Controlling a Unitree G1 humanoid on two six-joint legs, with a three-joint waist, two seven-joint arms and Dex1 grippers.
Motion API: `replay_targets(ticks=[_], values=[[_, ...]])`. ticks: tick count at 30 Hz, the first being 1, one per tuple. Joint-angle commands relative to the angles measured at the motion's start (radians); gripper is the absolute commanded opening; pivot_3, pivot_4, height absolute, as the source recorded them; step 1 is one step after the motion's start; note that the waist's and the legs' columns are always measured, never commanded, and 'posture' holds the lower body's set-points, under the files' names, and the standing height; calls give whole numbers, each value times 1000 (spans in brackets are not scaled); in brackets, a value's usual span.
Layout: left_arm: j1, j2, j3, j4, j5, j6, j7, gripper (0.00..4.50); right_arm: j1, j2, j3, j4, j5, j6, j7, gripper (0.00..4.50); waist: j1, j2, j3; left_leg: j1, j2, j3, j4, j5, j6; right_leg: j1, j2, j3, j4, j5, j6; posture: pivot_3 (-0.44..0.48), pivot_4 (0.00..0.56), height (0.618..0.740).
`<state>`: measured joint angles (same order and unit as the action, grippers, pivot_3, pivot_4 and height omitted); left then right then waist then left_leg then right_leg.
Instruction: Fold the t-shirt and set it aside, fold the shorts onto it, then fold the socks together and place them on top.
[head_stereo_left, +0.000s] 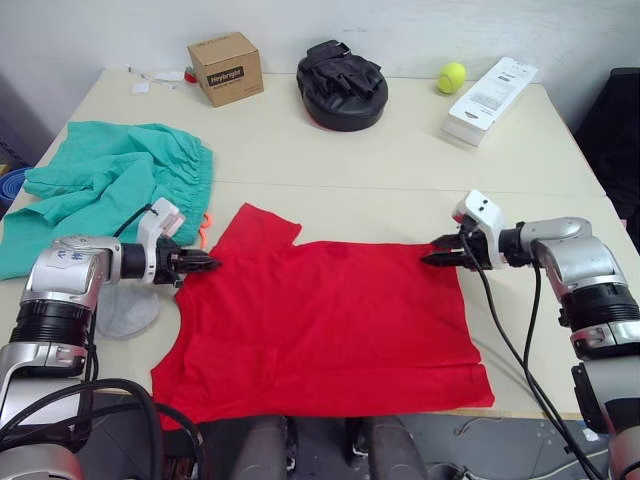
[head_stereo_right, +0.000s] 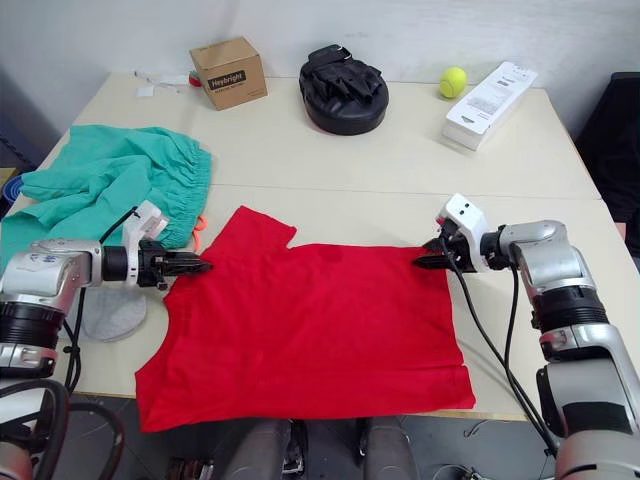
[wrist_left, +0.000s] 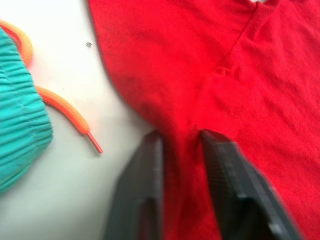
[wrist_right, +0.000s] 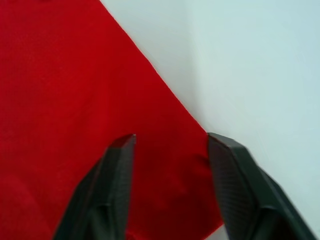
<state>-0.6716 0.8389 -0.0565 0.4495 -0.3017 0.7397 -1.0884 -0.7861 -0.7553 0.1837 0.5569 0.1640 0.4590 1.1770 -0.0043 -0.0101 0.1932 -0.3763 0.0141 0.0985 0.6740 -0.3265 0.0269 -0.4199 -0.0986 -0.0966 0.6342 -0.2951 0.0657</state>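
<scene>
Across the table (head_stereo_left: 400, 170) middle, t-shirt (head_stereo_left: 330, 330) lies flat, shorts (head_stereo_left: 110, 180) bunched just beyond its left sleeve. Left tool (head_stereo_left: 205, 264) closing on t-shirt's left edge; right tool (head_stereo_left: 432, 259) apart, straddling the opposite corner, not yet pinching. Fabric looks light and limp, will sag and drag; grip both far corners.

Test-lab setup: cream table (head_stereo_left: 330, 170) against a bare wall, cardboard box (head_stereo_left: 226, 67), tennis ball (head_stereo_left: 451, 77), black pad (head_stereo_left: 342, 84).

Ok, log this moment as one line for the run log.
stage: t-shirt fold, grasping | left gripper: closing on t-shirt edge | right gripper: open over the opposite corner | shorts: unfolded, beside the shirt
</scene>
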Motion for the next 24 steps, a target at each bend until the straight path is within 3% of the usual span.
replay_targets(ticks=[1, 3, 4, 24], values=[[-5, 3, 8, 12, 11, -8, -13, 0, 26, 8, -11, -7, -5, 0, 18, 814, 0, 0, 0, 0, 0, 0, 0, 0, 0, 0, 0, 0, 0, 0, 0, 0, 150, 740], [-9, 6, 9, 22, 17, -16, -17, 0, 29, 9, -16, -6, -6, -4, 20, 70, 0, 0, 0, 0, 0, 0, 0, 0, 0, 0, 0, 0, 0, 0, 0, 0, 150, 740], [-11, 7, 10, 28, 21, -20, -17, 0, 30, 10, -20, -5, -7, -5, 20, 26, 0, 0, 0, 0, 0, 0, 1, 0, 0, 0, 0, 0, 1, 0, 0, 0, 150, 740], [-186, -108, 83, 234, 71, -320, 86, 0, -26, 48, -163, 98, 7, -237, -93, 26, 0, 0, 0, -2, 0, 0, 6, 0, 0, 0, -1, -3, 3, 0, 0, 0, 150, 740]])
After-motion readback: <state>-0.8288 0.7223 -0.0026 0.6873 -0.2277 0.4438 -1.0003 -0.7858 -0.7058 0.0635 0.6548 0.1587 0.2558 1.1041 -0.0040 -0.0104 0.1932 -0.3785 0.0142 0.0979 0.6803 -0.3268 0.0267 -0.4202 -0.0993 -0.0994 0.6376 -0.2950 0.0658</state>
